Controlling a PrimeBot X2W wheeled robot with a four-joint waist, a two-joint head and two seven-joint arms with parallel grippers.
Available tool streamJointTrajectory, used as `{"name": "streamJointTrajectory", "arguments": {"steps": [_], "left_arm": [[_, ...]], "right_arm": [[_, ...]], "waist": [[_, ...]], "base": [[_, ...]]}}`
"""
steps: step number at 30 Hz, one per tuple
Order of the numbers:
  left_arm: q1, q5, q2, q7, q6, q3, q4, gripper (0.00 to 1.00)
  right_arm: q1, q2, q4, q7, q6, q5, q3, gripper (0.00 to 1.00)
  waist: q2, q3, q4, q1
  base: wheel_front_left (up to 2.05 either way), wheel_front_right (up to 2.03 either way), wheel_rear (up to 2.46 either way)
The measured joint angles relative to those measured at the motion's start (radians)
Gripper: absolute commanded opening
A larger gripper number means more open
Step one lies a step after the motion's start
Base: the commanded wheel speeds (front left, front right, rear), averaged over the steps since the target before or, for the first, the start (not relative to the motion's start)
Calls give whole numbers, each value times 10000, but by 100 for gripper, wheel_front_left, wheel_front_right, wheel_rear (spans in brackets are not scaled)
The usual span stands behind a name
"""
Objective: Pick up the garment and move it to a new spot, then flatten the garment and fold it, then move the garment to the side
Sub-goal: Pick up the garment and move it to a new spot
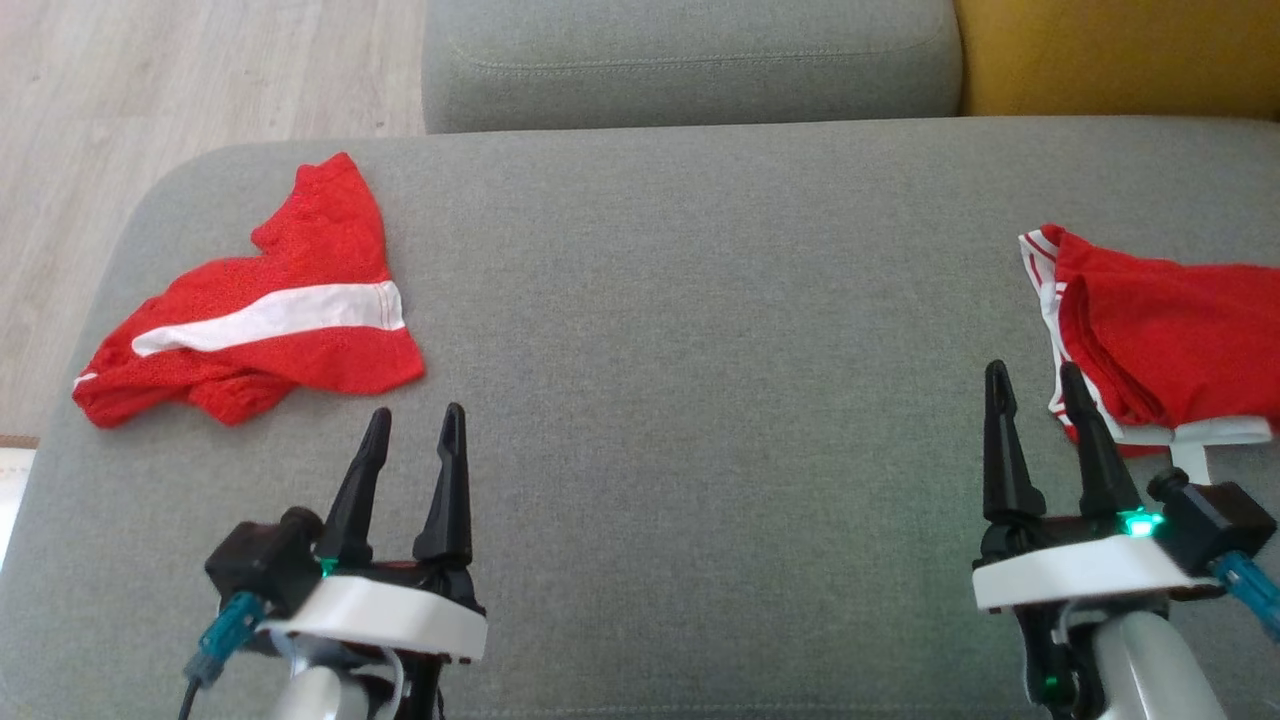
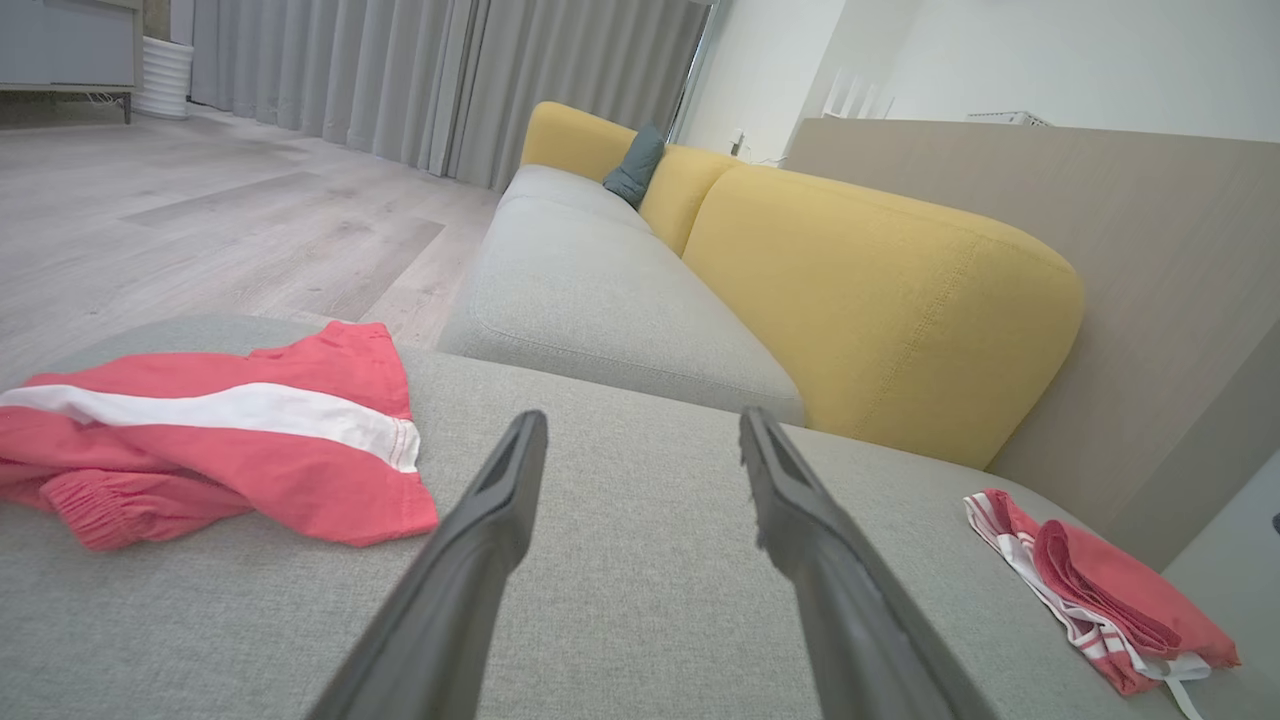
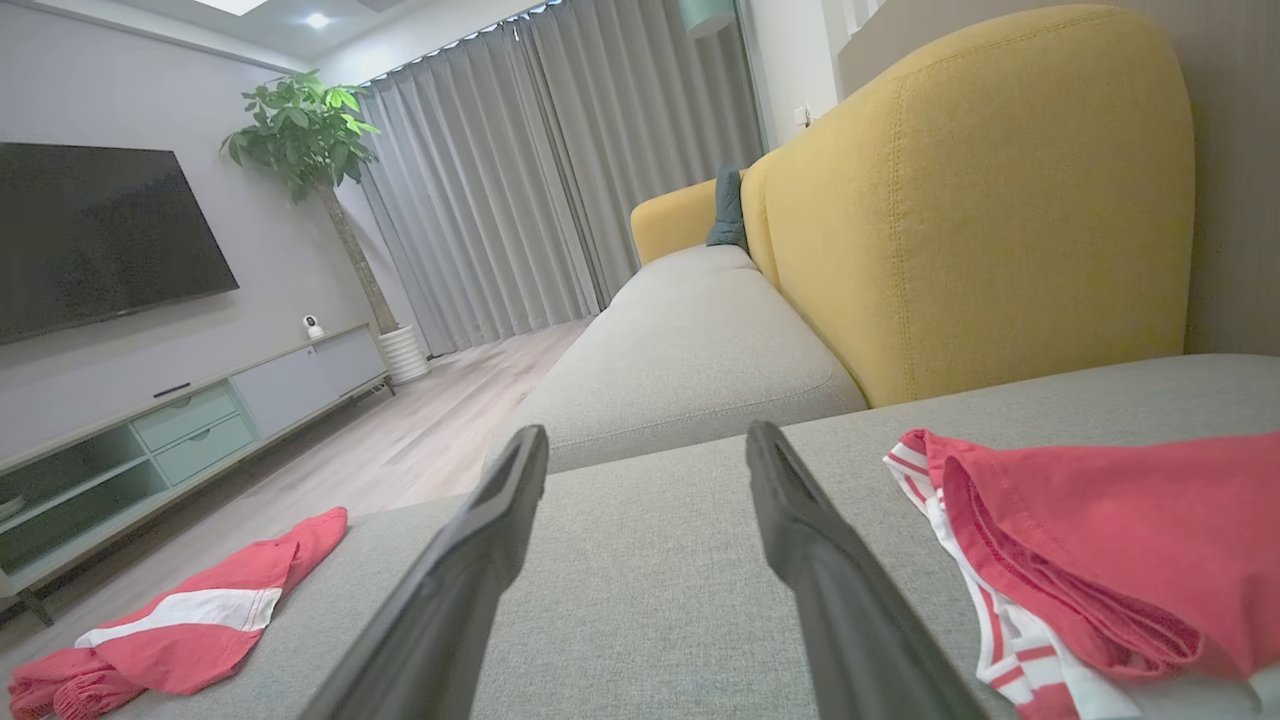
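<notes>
Left on grey cushion (image 1: 700,330) — red garment (image 1: 320,240); wood floor (image 1: 150,80).

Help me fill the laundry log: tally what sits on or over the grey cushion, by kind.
Red garments: 2, the white-striped garment at left and the white-trimmed garment at right.
Grippers: 2, left gripper and right gripper, both open.
Total: 4.

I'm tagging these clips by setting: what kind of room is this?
Probably a home living room: a grey-and-yellow sofa, a wall-mounted TV above a low cabinet, and a potted plant.
</notes>
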Motion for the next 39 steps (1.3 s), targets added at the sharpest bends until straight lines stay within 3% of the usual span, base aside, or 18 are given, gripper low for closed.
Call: {"name": "streamJointTrajectory", "arguments": {"steps": [14,21,32,39], "left_arm": [[2,2,0,0,-2,2,2,100],[8,105,0,0,-4,98,-15,100],[12,249,8,0,2,719,-150,100],[43,249,4,0,4,926,-174,100]], "right_arm": [[41,0,-6,-2,0,0,35,100],[258,2,19,-4,0,21,272,100],[238,10,130,-25,0,165,708,100],[235,10,188,-27,0,178,784,100]], "waist": [[0,-133,713,0],[0,-170,1533,0],[0,-43,3438,0],[0,-51,4111,0]], "base": [[0,0,0],[0,0,0],[0,0,0],[0,0,0]]}}
